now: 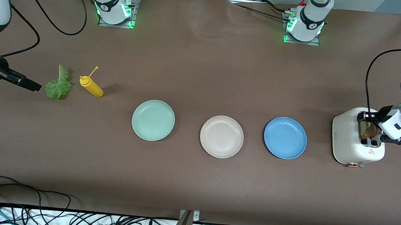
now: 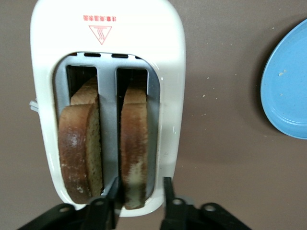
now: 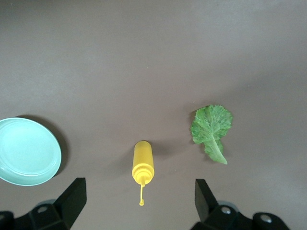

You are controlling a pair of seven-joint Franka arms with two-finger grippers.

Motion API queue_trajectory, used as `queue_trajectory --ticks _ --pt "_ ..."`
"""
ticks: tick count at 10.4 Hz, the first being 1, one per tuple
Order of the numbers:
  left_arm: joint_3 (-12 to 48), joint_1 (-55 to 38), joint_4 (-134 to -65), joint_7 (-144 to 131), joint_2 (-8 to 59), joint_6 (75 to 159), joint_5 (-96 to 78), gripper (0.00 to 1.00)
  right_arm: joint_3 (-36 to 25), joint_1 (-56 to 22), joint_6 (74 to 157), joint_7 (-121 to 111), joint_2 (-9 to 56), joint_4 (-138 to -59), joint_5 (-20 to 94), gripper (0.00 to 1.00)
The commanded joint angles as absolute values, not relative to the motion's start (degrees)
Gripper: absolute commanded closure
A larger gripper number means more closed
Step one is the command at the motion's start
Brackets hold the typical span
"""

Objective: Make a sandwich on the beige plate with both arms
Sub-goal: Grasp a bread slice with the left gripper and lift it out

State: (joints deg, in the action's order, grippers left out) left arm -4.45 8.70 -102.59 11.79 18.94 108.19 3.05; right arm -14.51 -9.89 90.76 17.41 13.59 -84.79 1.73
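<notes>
Left gripper [image 2: 140,203] over toaster [image 1: 350,137]; fingers [image 2: 113,196] being closed around toast slice [image 2: 135,153] upright in slot. Toast judged light, stiff, crumbly: gentle pinch across faces near top edge. Second slice [image 2: 81,148] in neighbouring slot. Right gripper [image 3: 139,203] waiting wide open, empty, beside lettuce [image 1: 58,84]. Beige plate [image 1: 221,136] bare, between other plates.

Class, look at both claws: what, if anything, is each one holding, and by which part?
The left claw is closing on a brown toasted bread slice at its top edge, in the white toaster. The right claw, open, holds nothing.

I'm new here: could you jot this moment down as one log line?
left gripper: closing on bread slice in toaster | right gripper: open, above mustard bottle | beige plate: bare
</notes>
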Motion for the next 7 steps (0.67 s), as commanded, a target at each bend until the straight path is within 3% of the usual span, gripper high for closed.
queue_trajectory --ticks 1,2,7 --pt "-4.57 8.96 -102.22 12.39 19.07 108.11 2.28 0.87 -14.50 -9.58 89.82 17.05 13.71 -83.85 2.55 0.00" --pt "-4.57 8.96 -102.22 12.39 18.99 108.02 2.55 0.98 -14.50 -9.58 89.82 17.05 13.80 -83.85 2.55 0.00" --pt "-4.75 9.05 -97.83 14.32 18.02 102.32 2.64 1.00 -14.50 -9.58 89.82 17.05 13.71 -83.85 2.55 0.00"
